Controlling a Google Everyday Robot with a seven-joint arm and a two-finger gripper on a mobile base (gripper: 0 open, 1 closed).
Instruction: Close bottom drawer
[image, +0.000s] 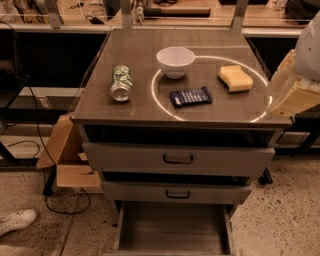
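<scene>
The gripper (295, 96) hangs at the right edge of the cabinet top (140, 107); whether it is open or closed cannot be told. The bottom drawer (172, 231) stands pulled out, well below and left of the gripper. The sponge (235, 78) lies just left of it.

Three drawers (178, 159); one bowl (175, 61), can (121, 83), sponge (235, 78), packet (190, 96), pincer (295, 95) at right.
</scene>
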